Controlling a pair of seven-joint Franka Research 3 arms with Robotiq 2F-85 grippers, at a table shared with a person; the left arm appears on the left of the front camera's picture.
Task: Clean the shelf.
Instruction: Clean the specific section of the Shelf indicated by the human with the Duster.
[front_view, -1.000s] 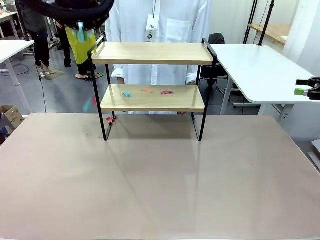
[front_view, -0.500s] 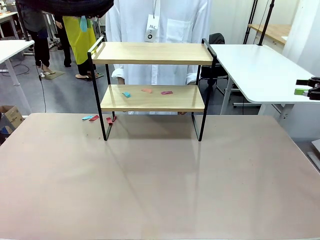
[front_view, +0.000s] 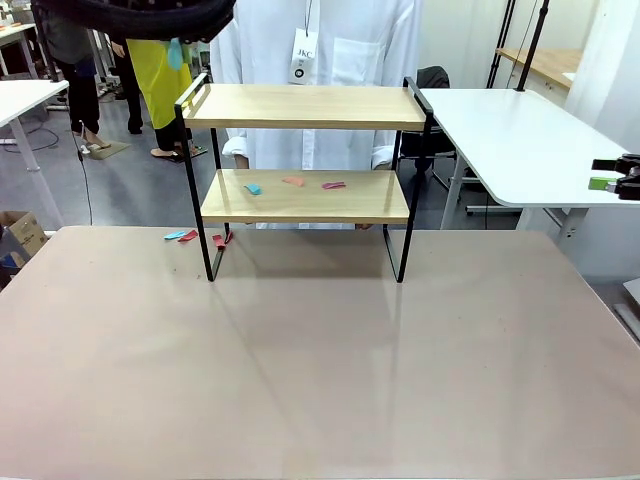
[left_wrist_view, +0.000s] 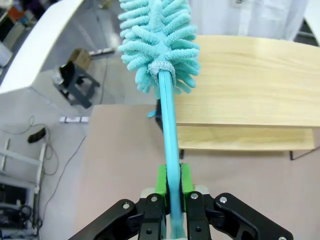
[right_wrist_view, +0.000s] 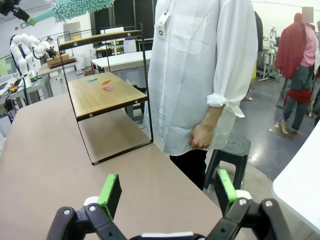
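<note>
Left wrist view: left claw (left_wrist_view: 172, 181) tight around teal duster (left_wrist_view: 169, 125), shelf (left_wrist_view: 240, 80) just ahead; right claw (right_wrist_view: 168, 190) wide apart.

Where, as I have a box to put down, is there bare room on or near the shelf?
The table in front of the shelf is bare, and so is the top board, though the duster hangs by its left end. The lower board holds three scraps; its right end is free. More scraps lie by its left legs.
</note>
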